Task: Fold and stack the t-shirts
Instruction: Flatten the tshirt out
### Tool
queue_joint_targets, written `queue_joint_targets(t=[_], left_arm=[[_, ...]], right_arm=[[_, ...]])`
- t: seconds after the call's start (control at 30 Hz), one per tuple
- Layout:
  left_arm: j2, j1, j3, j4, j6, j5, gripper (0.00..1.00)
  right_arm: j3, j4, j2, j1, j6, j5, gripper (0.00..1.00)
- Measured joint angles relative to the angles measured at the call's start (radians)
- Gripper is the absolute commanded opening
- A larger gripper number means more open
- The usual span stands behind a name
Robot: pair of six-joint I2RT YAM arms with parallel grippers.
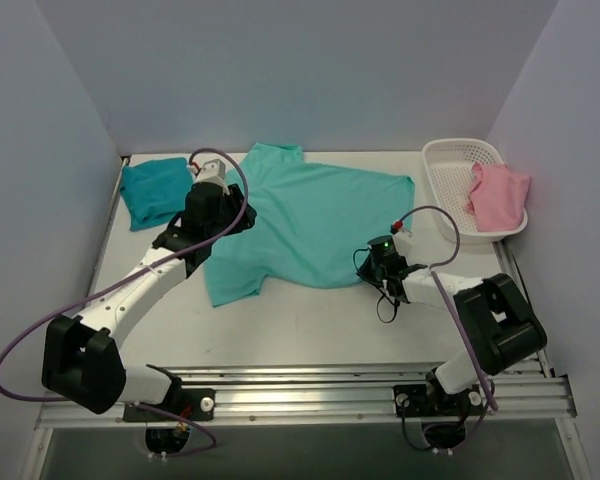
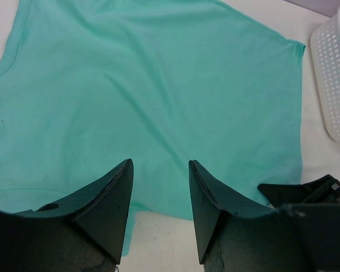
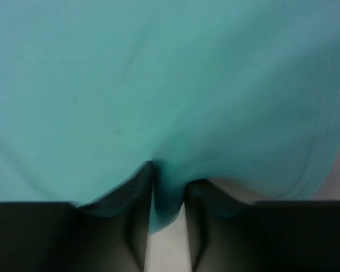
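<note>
White table (image 1: 310, 325), mint t-shirt (image 1: 320, 220), pale walls (image 1: 330, 70)

Top cam: fixed, high and behind, looks down and forward over the whole table (image 1: 310, 325). Left wrist cam: low, faces right across the mint t-shirt (image 2: 158, 85) toward the white basket (image 2: 334, 73); top view shares both. Right wrist cam: almost on the same shirt, blurred cloth fills the frame.
</note>
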Motion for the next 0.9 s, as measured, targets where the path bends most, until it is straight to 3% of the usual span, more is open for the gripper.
queue_joint_targets(t=[0.23, 0.43, 0.63, 0.67, 0.73, 0.77, 0.8, 0.9], left_arm=[[0.002, -0.009, -0.053, 0.005, -0.001, -0.013, 0.53], [0.014, -0.01, -0.053, 0.017, 0.0, -0.016, 0.53], [0.038, -0.01, -0.053, 0.052, 0.0, -0.014, 0.53], [0.046, -0.01, -0.053, 0.058, 0.0, -0.011, 0.53], [0.068, -0.01, -0.051, 0.064, 0.0, -0.006, 0.53], [0.08, -0.01, -0.048, 0.066, 0.0, 0.0, 0.53], [0.099, -0.01, -0.042, 0.066, 0.0, 0.005, 0.52], [0.138, -0.011, -0.026, 0.071, -0.003, 0.027, 0.52]], right_arm=[[0.032, 0.068, 0.072, -0.01, 0.013, -0.047, 0.0], [0.076, -0.137, -0.021, 0.016, 0.008, -0.047, 0.0], [0.332, -0.303, -0.106, 0.021, -0.004, -0.036, 0.0], [0.387, -0.304, -0.093, 0.017, -0.006, -0.035, 0.11], [0.502, -0.314, -0.03, 0.005, -0.005, -0.026, 0.57], [0.568, -0.305, 0.033, -0.003, -0.011, -0.016, 0.93], [0.638, -0.294, 0.112, -0.01, -0.023, -0.003, 1.0], [0.879, -0.289, 0.396, -0.027, -0.058, 0.036, 1.0]])
